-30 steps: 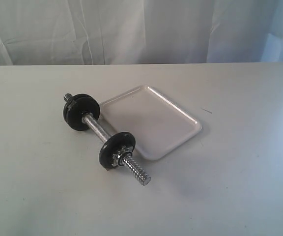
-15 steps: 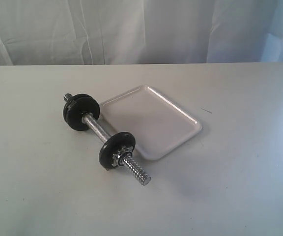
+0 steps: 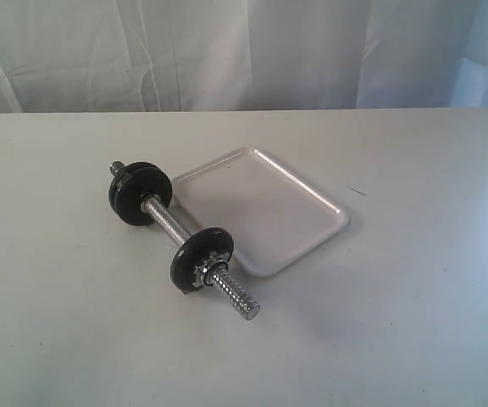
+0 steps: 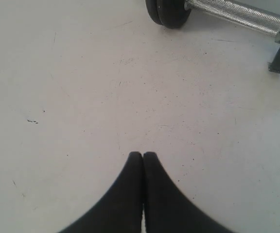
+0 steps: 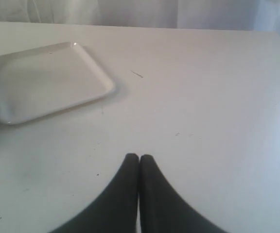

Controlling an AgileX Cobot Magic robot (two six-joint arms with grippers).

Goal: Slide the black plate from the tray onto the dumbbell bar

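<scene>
The black plate [image 3: 200, 257] sits on the dumbbell bar [image 3: 169, 222], beside the tray [image 3: 261, 208]; left pincer [image 4: 143, 155] and right pincer [image 5: 139, 157] are pressed together.

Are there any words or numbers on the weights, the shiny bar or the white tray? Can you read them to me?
None: no word, number, label or sign can be read in any view.
The black plate, the two black discs and the dumbbell bar show no legible marking.
The tray is plain white.
The table bears only tiny dark specks, not writing.
</scene>
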